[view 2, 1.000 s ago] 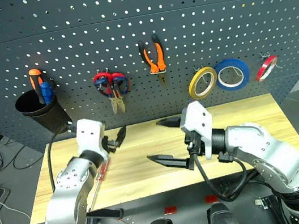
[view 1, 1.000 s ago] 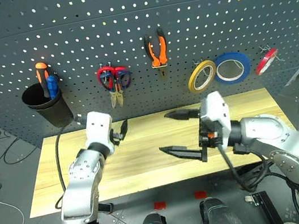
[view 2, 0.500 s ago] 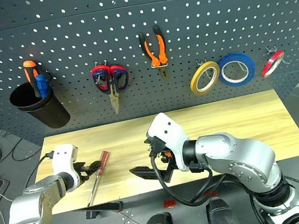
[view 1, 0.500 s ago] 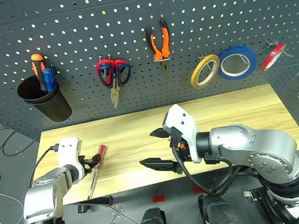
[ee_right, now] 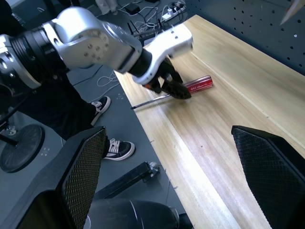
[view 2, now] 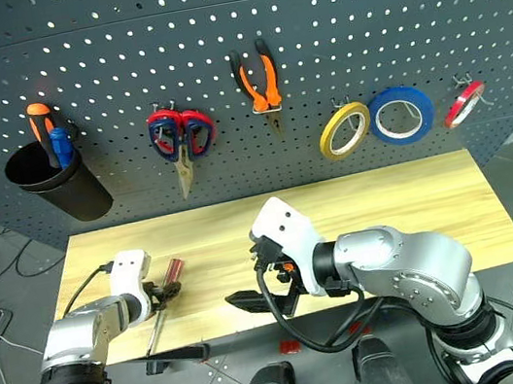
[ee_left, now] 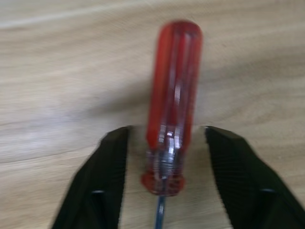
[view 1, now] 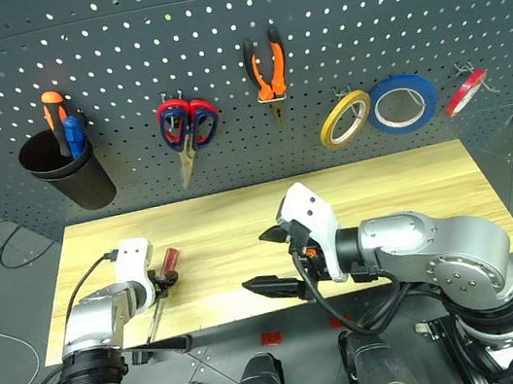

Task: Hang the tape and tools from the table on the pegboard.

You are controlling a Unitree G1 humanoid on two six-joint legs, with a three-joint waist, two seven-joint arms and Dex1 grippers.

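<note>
A slim red-handled screwdriver [view 1: 168, 259] lies on the wooden table [view 1: 404, 187] near its front left edge, its shaft pointing toward the edge. My left gripper [ee_left: 167, 134] straddles the lower end of the red handle [ee_left: 174, 81]. It is open, with a small gap on each side of the handle. My right gripper [view 1: 264, 262] hovers wide open over the table's front middle, holding nothing. On the pegboard [view 1: 113, 39] hang scissors [view 1: 183, 130], orange-and-black pliers [view 1: 266, 70] and a yellowish tape [view 1: 345, 125].
A blue tape roll [view 1: 403, 105] and a red roll [view 1: 467, 93] hang to the right of the yellowish one. At the left of the board, a black cup [view 1: 68, 174] holds two screwdrivers. Cables lie on the floor at the left.
My left gripper came down and to the left, onto the screwdriver, and its fingers narrowed around the handle. My right gripper stayed wide open and moved to the left. The camera tilted down.
</note>
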